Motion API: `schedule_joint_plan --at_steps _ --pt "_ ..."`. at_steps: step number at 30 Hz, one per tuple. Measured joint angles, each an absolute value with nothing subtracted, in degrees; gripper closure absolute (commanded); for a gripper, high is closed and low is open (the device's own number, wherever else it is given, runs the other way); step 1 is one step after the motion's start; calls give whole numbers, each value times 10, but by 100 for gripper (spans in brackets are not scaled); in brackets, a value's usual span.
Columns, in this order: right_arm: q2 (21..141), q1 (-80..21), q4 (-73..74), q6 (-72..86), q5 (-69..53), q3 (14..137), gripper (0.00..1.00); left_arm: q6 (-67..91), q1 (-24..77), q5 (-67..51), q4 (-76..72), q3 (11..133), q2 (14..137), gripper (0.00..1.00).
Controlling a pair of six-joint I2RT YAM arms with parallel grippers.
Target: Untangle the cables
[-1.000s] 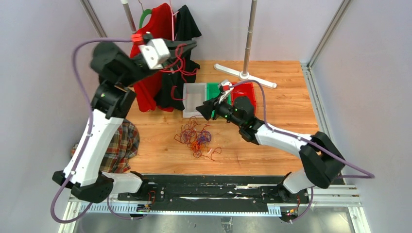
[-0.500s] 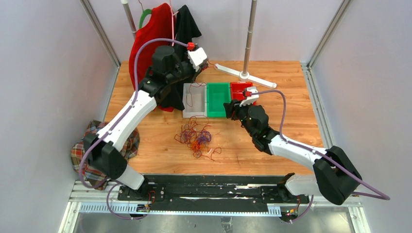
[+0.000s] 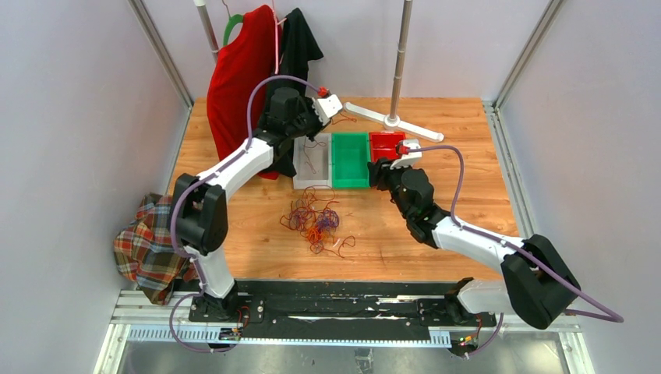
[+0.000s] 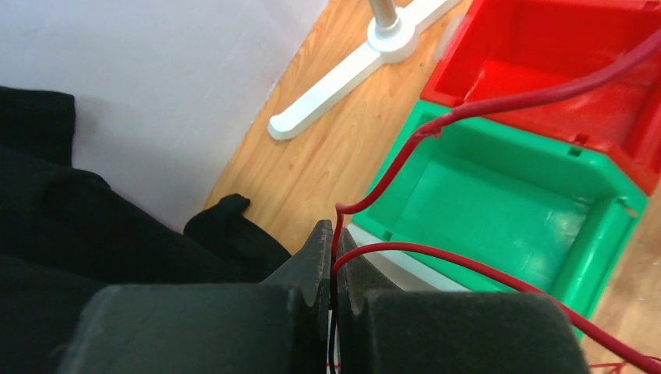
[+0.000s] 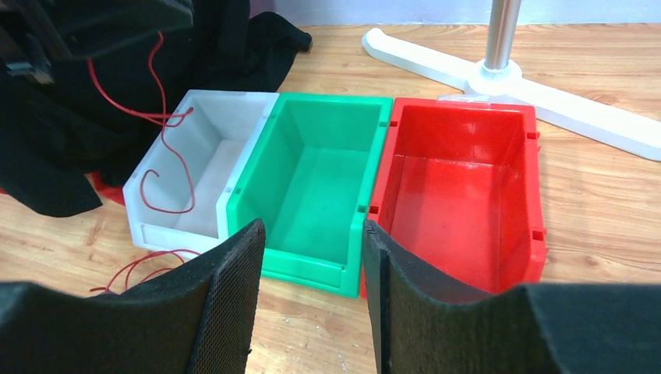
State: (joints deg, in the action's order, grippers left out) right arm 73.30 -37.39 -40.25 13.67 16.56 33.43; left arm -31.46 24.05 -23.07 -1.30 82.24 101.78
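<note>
a: holding anything, the left gripper [image 4: 334,234]?

b: yes. its jaws are pressed together on a red cable [image 4: 475,105], up over the far end of the white bin [image 3: 312,184]. the cable hangs down in curls into that bin.

a: and the right gripper [image 5: 310,234]?

b: jaws apart, nothing between them. it hovers at the near ends of the green bin [image 5: 312,187] and the red bin [image 5: 460,195].

a: where are the other cables [image 3: 314,220]?

b: a tangle of red, orange and purple on the table [image 3: 468,140], near the bins, between the two arms.
</note>
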Motion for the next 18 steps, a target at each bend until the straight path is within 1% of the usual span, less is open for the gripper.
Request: schedule_joint_plan --at_steps 1,2,5,8,16,18 --pt "733 -371 -403 137 166 334 51 -324 240 -226 -18 821 1028 100" --pt "733 -369 -404 137 166 335 51 -329 239 -222 -21 821 1036 97" --pt "733 -369 -404 137 165 335 51 -346 236 -214 -41 813 1058 84" --pt "734 -368 -396 137 163 341 53 -362 228 -210 -60 795 1071 62" --pt "734 -358 -349 142 150 390 54 -373 191 -220 -82 740 1065 47" --pt "734 -356 -343 142 149 398 53 -378 189 -223 -80 728 1056 45"
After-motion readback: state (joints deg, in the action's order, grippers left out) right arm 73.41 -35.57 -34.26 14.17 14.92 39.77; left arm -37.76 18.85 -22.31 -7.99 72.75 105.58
